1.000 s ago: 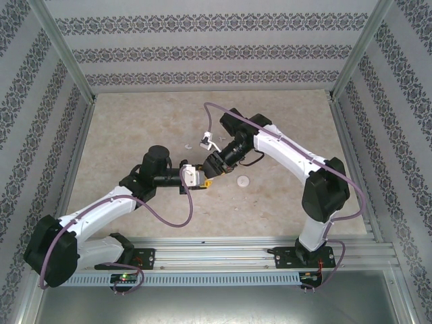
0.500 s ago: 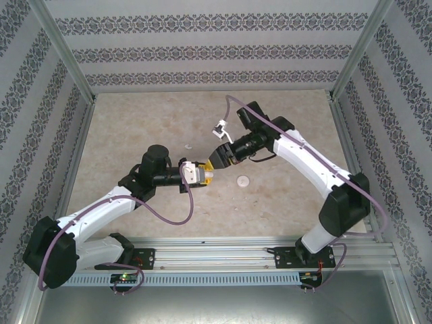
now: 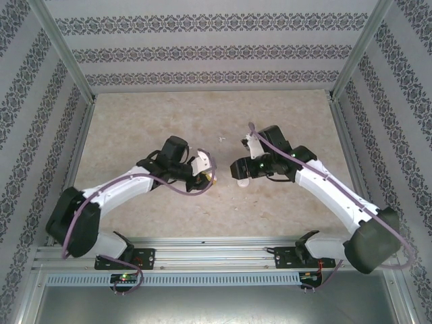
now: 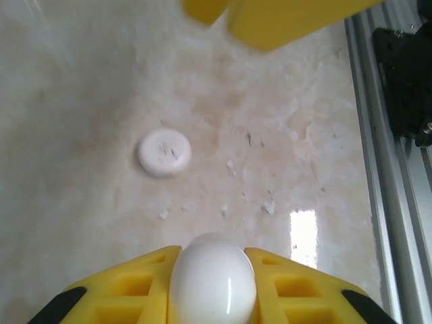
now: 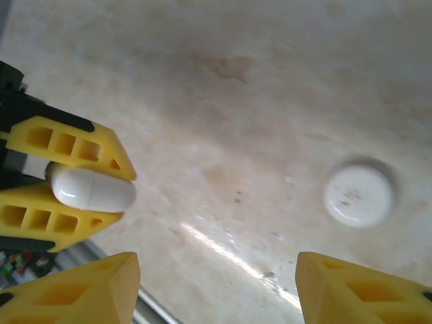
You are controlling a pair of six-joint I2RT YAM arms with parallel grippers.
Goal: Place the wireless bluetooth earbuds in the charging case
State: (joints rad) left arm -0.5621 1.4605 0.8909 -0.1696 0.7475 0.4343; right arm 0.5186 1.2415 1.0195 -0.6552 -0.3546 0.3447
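Looking across the pale marbled tabletop point(image 3: 135, 121), I have my left arm point(image 3: 115, 192) and right arm point(image 3: 331, 189) bent in toward the middle, so the two tips are near each other with a small gap between them.

My left gripper point(image 3: 208, 177) is pinching the charging case point(image 4: 212, 283) between its yellow fingers. The case is a glossy white pebble with its rounded end poking out past the fingertips, and from what I can see its lid is down. My right gripper point(image 5: 216, 270) is spread wide with nothing between its fingers, drawn back from the case and aimed down at the tabletop.

A flat round white disc point(image 5: 358, 196) lies on the tabletop near both tips, apart from the case. It is not one of my task pieces.

Farther back there is a tiny pale speck point(image 3: 219, 137). It may be one of the earbuds, but it is too small for me to tell.

My worry is the grip. The shell is slick and curved, and I hold only its back part. If my right fingers push or pry at the lid off-centre, the case could twist or squirt out. Closing on the disc by mistake would waste the reach.
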